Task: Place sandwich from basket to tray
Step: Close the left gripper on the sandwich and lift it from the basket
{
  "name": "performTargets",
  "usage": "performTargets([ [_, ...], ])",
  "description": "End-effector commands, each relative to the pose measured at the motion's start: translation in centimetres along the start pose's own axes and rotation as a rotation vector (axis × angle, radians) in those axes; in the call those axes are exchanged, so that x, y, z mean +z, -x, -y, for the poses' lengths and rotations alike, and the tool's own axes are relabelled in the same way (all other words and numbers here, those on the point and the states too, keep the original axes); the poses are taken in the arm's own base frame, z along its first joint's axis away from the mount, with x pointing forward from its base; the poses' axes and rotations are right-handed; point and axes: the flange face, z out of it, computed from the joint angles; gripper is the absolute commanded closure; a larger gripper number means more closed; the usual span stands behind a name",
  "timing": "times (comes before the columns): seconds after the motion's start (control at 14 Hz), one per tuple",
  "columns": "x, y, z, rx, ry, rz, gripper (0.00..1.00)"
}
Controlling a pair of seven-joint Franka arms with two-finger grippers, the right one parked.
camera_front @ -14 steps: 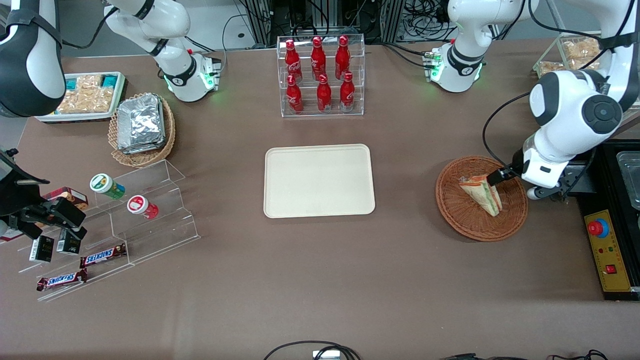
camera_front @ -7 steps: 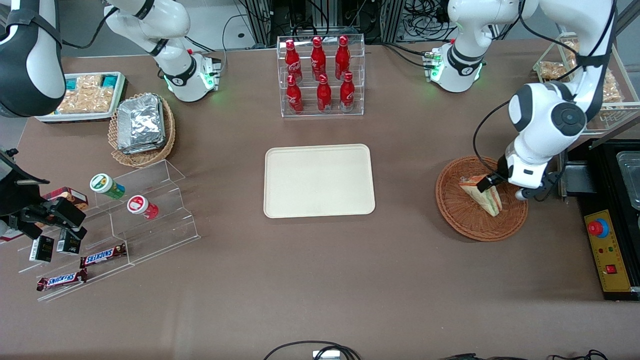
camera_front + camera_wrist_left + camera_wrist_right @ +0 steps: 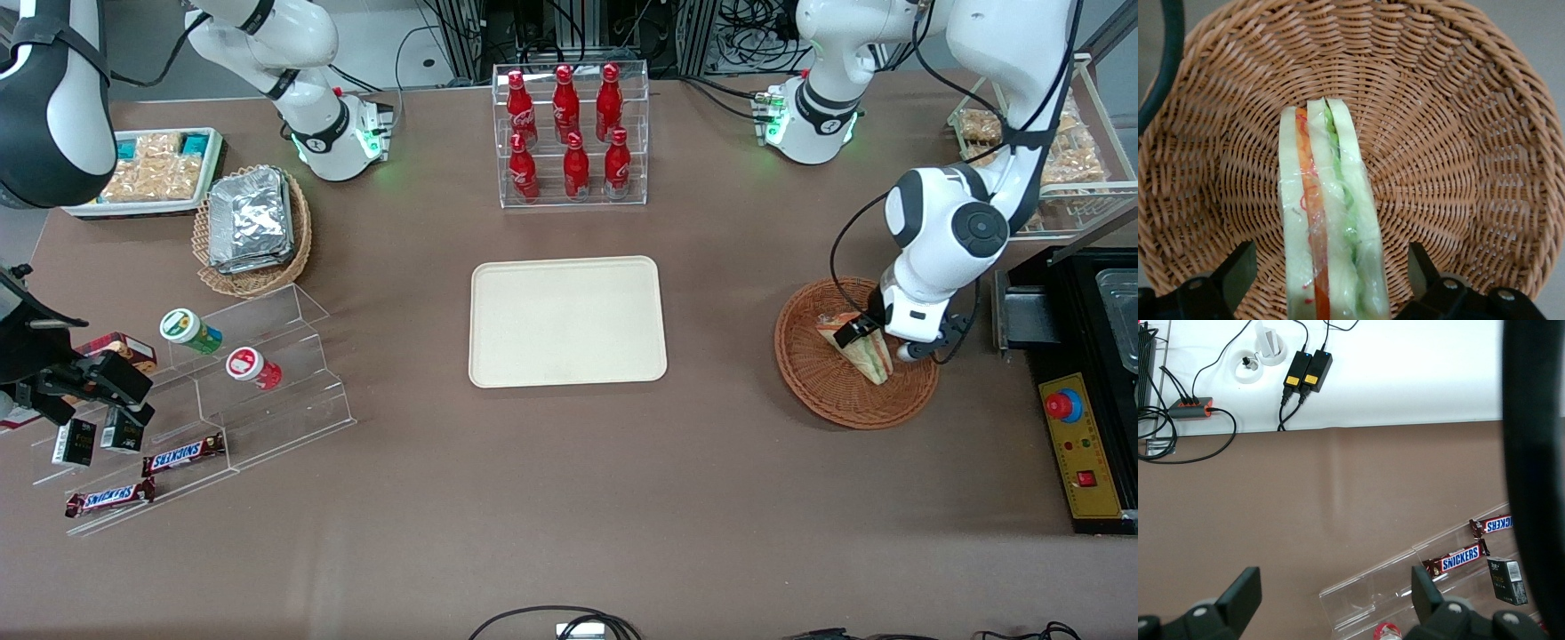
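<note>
The sandwich (image 3: 869, 356), a wrapped wedge of pale bread with red and green filling, lies in the reddish-brown wicker basket (image 3: 805, 373) toward the working arm's end of the table. My gripper (image 3: 861, 334) hangs low over the wedge's broad end. In the left wrist view the gripper (image 3: 1330, 257) is open. One dark finger (image 3: 1238, 273) stands on each side of the sandwich (image 3: 1328, 220), with basket weave (image 3: 1458, 133) showing in both gaps. The cream tray (image 3: 567, 320) sits bare at mid-table, well apart from the basket.
A clear rack of red bottles (image 3: 569, 133) stands farther from the camera than the tray. A black control box with a red button (image 3: 1080, 444) lies beside the basket at the table's edge. A tan basket of foil packs (image 3: 252, 227) and an acrylic stand (image 3: 222, 391) lie toward the parked arm's end.
My gripper has come down almost straight and now straddles the sandwich's broad end. The sandwich and basket have not moved.
</note>
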Motion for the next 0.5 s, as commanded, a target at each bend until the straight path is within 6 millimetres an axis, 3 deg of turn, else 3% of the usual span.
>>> performTargets([
  [0.0,0.0,0.0,0.0,-0.016,0.004,-0.021,0.27],
  [0.07,0.1,0.1,0.0,-0.04,0.002,-0.018,0.83],
  [0.14,0.0,0.0,0.0,-0.04,0.003,-0.021,1.0],
  [0.43,-1.0,-0.2,0.0,-0.044,0.01,-0.034,1.0],
])
